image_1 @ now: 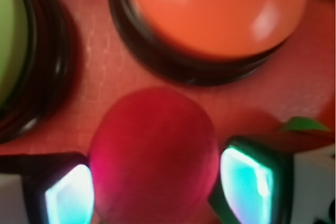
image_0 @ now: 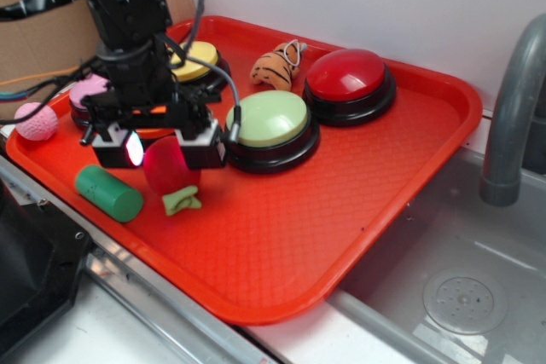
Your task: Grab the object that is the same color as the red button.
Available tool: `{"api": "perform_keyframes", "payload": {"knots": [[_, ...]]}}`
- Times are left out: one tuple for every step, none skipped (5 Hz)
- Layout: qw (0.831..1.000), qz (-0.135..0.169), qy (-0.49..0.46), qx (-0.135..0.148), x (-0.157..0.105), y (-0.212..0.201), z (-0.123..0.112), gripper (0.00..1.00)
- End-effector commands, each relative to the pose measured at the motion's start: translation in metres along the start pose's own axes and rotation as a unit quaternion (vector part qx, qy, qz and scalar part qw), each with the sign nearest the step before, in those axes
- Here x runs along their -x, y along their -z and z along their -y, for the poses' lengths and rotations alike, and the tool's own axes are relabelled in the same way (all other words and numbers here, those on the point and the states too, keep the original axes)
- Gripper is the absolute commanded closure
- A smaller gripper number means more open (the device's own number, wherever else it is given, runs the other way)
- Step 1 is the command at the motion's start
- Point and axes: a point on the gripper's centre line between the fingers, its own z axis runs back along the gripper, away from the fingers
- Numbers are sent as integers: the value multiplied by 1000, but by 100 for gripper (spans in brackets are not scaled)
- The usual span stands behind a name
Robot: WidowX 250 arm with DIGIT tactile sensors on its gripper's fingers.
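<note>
Fingers of my hand straddle the red toy near the tray's front-left edge — apparently open, not yet pinching — so I should close evenly, then lift straight.

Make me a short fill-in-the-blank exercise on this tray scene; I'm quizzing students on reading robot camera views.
1. The red toy sits between the gripper fingers, on the red ____.
2. The green cylinder lies on its ____.
3. The red button has a ____ base.
4. The button nearest the red button is ____.

Missing words: tray; side; black; green.
</note>
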Motion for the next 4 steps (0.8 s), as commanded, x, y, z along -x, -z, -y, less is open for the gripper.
{"api": "perform_keyframes", "payload": {"knots": [[1000,9,10,16,-5,1,1,100],[1000,10,21,19,-6,-2,2,100],[999,15,32,10,-5,-4,7,100],[998,7,64,-29,-5,-22,18,100]]}}
